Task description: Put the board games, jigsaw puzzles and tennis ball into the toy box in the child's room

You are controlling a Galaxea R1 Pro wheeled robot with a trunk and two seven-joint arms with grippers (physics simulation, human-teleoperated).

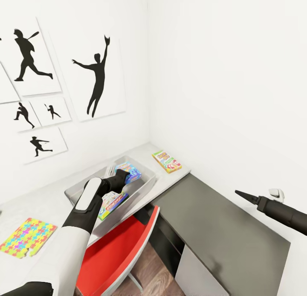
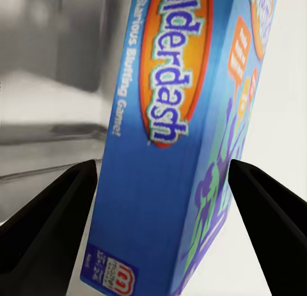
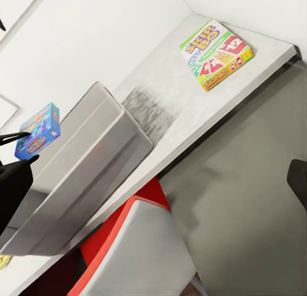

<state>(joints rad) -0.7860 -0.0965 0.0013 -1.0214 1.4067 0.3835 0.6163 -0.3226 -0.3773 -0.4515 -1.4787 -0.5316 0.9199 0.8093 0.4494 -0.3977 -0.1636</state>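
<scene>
The toy box (image 1: 147, 186) is sitting on the pale part of the table (image 1: 55, 202), and our left gripper (image 1: 124, 175) is hovering over its open top, its two fingers (image 2: 48, 222) pinching the blue board game (image 1: 129, 171) by its edges. In the left wrist view we are seeing that blue box (image 2: 173, 149) standing on edge between the dark fingers, with the grey wall of the bin blurred behind it; in the right wrist view it (image 3: 39, 131) is hanging above the bin's rim (image 3: 96, 155). Inside the bin, the Monopoly box (image 1: 111, 203) is lying flat. The yellow-green-red board game (image 1: 166, 161) is lying on the table near the corner of the wall, apart from the bin. One jigsaw puzzle (image 1: 26, 236) is lying flat on the pale top to our left. Our right gripper (image 1: 245, 195) is hanging over the dark grey section, holding nothing; we cannot tell whether its fingers are apart. A red chair (image 1: 115, 253) is standing tucked beneath the bin's end of the table.
</scene>
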